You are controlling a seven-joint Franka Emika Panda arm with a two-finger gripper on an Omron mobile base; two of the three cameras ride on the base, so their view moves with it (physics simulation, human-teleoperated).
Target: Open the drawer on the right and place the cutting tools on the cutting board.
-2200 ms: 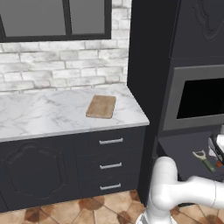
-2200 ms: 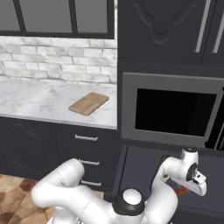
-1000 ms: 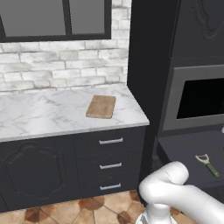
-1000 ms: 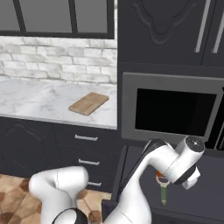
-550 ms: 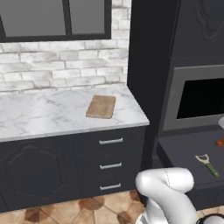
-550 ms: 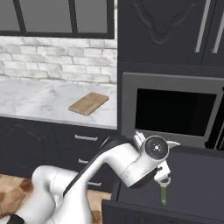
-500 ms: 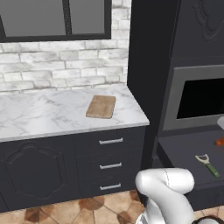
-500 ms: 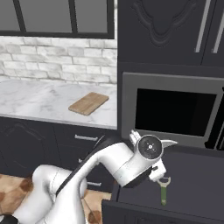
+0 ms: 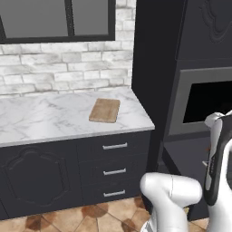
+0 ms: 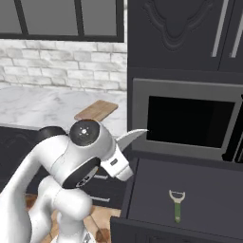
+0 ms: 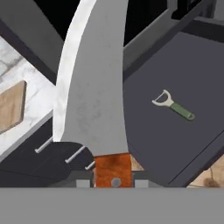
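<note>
Your pincer is closed on the knife: in the hand view its reddish-brown handle sits clamped between the two dark finger tips at the bottom, and the broad silver blade rises from there up through the middle of the picture. In the right base view the same blade pokes out as a pale point from the white arm, in front of the lower left corner of the oven. Below the oven the wide dark drawer stands pulled out toward you, and the green-handled peeler lies flat on its floor, silver Y-shaped head pointing toward the oven, apart from the drawer walls. In the hand view the peeler lies to the right of the blade, well apart from it. The cutting board rests flat on the white marble surface, near its right end and just left of the tall dark cabinet column, with nothing on it. It sits above three narrow drawers with silver bar handles. A white brick wall runs behind the surface, beneath a dark-framed window.
</note>
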